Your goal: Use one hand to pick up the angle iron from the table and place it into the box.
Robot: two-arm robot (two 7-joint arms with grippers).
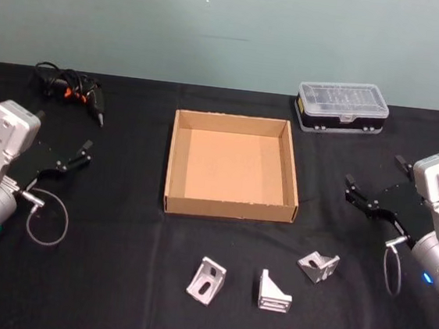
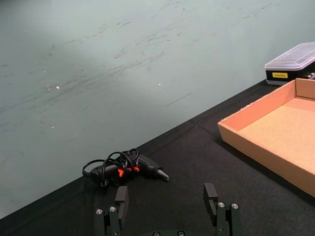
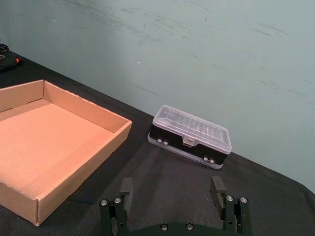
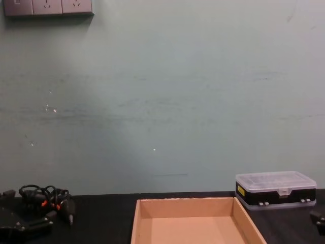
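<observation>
Three silvery metal angle irons [image 1: 273, 293], ribbed and slotted, lie near the matte black surface's [image 1: 115, 263] front edge, outside the shallow tan cardboard box [image 1: 229, 209] at its centre. The left gripper [image 2: 166, 195] and right gripper [image 3: 171, 189] sit by the side edges, fingers spread, empty. The yellow label on the clear-lidded black plastic case [image 1: 342, 108] is unreadable.

Tan box [image 1: 228, 209], black table [image 1: 113, 279], silver angle irons [image 1: 206, 280], black clear-lidded case [image 1: 342, 108].

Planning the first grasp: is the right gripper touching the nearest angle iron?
Apart. Head view shows bare table between the right gripper and that angle iron.
</observation>
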